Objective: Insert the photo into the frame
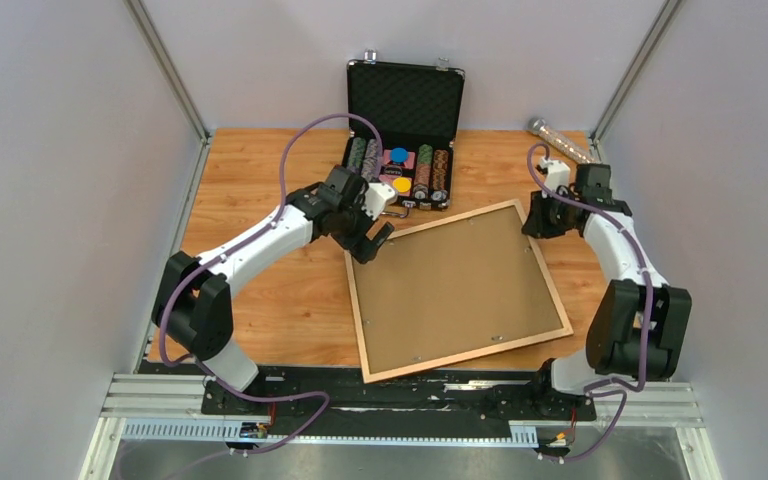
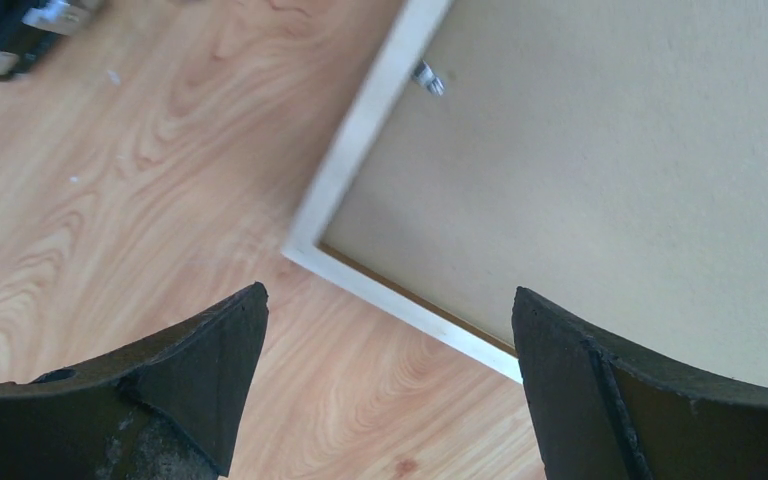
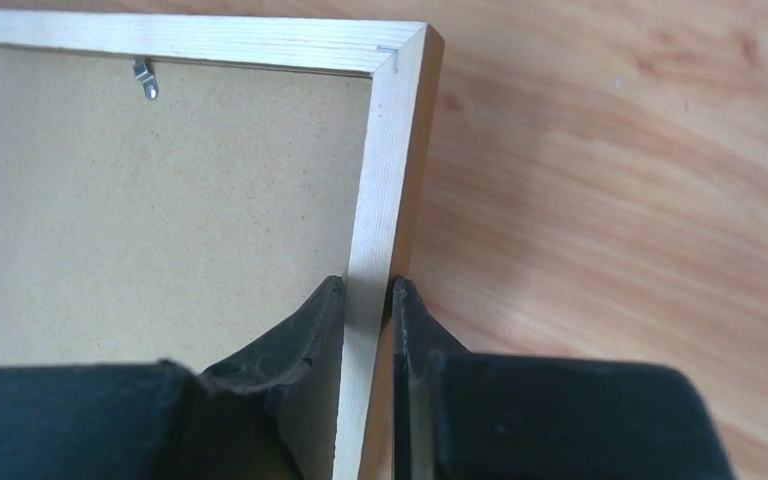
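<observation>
Clamping down on the frame [image 3: 392,150], my right pincer [image 3: 365,292] had its jaws nearly together, one finger on the inner side of the right-hand rail and one on the outer side, a little short of the far right corner. My left pincer [image 2: 390,298] stood wide open and held nothing. It hung above the frame's far left corner without touching it, one finger over the bare table [image 1: 280,300] and the other over the backing panel [image 1: 455,285].

The frame was held up off the table, back side up and turned at a slant, its far left corner just in front of the black case [image 1: 405,100]. The brown panel filled the whole opening, so whether the photo lay beneath it I could not tell. A small metal clip [image 3: 145,78] showed at the far rail. My own fingers cut off the lower part of both wrist views.

The case stood with its lid up. Rows of poker chips [image 1: 430,172] sat in the tray, with a blue disc and a yellow one among them. A clear tube [image 1: 562,141] lay at the far right edge, and what it held was too small to make out.
</observation>
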`<state>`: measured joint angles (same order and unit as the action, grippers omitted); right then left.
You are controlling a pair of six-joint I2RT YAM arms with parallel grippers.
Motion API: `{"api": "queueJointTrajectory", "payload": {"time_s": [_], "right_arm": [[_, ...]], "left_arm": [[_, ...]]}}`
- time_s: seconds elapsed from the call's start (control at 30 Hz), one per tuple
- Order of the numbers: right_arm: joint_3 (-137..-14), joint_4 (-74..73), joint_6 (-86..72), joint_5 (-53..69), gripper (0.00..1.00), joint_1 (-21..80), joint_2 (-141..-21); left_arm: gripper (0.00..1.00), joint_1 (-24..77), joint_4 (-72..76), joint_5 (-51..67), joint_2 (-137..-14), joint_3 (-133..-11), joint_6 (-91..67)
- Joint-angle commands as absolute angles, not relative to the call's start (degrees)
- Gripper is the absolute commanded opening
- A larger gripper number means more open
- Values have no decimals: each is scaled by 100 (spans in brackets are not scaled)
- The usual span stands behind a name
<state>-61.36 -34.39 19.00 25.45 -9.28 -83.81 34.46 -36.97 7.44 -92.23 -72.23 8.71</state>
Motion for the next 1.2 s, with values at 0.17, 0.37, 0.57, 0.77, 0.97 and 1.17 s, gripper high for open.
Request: {"api": "queueJointTrajectory", "payload": {"time_s": [0.17, 0.37, 0.57, 0.77, 0.97, 1.17], "right_arm": [[-8213, -3136, 2173, 2790, 0, -227, -9671], [-9286, -3157, 2469, 2883, 0, 269, -10619], [-10494, -3175, 2845, 3096, 0, 611, -11662], [-11827, -3559, 3077, 3403, 0, 818, -12571], [-12402, -3577, 3247, 3671, 0, 1026, -13003], [-12949, -3572, 3263, 3710, 0, 1248, -13422]], "left_arm": [[100, 2929, -3679, 860, -9324, -7587, 1025], [100, 2657, -3596, 943, -9678, -7649, 1186], [100, 2610, -3553, 1039, -10304, -7886, 1255], [97, 2573, -3475, 1142, -10628, -8081, 1243], [94, 2511, -3487, 1179, -10924, -8352, 1258], [87, 2362, -3489, 1380, -11077, -8466, 1100]]}}
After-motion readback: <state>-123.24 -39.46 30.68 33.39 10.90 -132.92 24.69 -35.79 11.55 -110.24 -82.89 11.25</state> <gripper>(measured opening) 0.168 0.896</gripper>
